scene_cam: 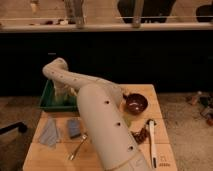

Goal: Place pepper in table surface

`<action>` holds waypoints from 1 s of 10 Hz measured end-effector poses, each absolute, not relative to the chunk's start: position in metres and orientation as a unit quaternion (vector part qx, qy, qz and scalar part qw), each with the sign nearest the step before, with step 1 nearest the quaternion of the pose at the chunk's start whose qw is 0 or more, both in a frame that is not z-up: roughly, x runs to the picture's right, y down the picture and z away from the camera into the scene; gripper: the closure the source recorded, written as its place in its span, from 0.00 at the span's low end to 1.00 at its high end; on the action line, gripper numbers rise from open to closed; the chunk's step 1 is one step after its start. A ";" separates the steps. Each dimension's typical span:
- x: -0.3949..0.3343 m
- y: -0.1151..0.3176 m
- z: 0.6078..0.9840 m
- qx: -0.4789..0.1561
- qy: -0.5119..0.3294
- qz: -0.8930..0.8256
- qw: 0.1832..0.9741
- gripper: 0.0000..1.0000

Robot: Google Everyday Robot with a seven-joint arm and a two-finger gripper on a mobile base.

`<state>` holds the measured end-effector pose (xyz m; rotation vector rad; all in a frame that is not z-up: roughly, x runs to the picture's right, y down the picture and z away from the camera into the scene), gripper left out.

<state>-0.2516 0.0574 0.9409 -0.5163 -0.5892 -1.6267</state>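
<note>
Nearest, the thick white arm (107,132) rises from the near edge of the counter (50,157), a pale plank top whose long axis runs near to far. The arm leans far and left, its dotted casing covering the middle of the boards. Left of it lies a spoon (77,146), handle towards the near left. Just beyond that are a grey cloth (50,134) and a blue sponge (74,128), side by side. To the right of the arm a white-handled tool (152,142) lies pointing near to far, and beside its near end are small dark marks on the wood that I cannot read. Further back on the right sits a brown bowl (135,103). At the far left corner is a green tray (46,102). The arm bends sharply at its elbow (55,68) above the tray and drops down, so the gripper (64,95) hangs inside the tray with its fingers spread, released. I cannot make out the pepper, so neither its place nor its direction can be told
</note>
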 end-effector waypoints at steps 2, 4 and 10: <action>-0.253 0.062 0.945 -0.233 -0.260 -0.711 0.610 0.20; -0.255 0.067 0.949 -0.243 -0.266 -0.716 0.598 0.20; -0.268 0.076 0.949 -0.225 -0.277 -0.733 0.579 0.20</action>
